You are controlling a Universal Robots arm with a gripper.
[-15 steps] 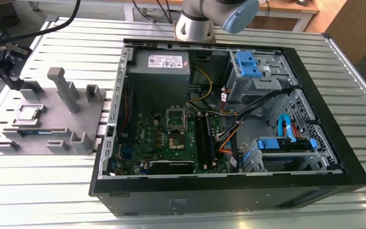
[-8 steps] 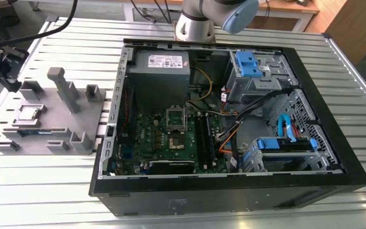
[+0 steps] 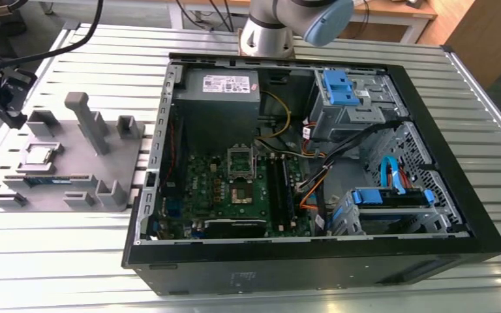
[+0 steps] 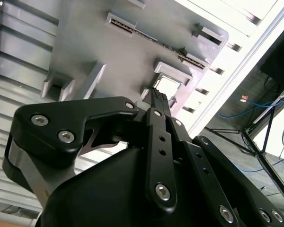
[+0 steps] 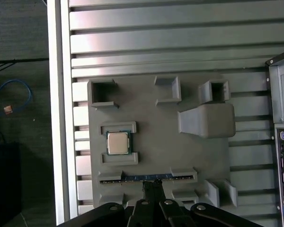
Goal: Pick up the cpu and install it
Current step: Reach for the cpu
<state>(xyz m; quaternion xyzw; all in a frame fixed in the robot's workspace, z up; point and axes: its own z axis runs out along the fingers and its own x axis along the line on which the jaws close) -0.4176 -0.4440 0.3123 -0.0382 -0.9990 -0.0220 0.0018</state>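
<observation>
One slatted tabletop (image 3: 338, 39) carries the open computer case (image 3: 320, 261) at centre frame and a grey tray (image 3: 120, 163) at the exterior view's left. Over the tray hovers the gripper (image 5: 152, 183), jaws closed on nothing. The cpu (image 5: 118, 143) lies flat in its tray pocket; it looks light, stiff, probably fragile underneath, best pinched by opposite edges.

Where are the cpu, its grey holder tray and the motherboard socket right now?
cpu (image 5: 118, 143): first wrist view, centre of its silver top.
grey holder tray (image 5: 156, 146): first wrist view, bare flat surface beside the cpu.
motherboard socket (image 3: 241, 190): exterior view, middle of the socket.
</observation>
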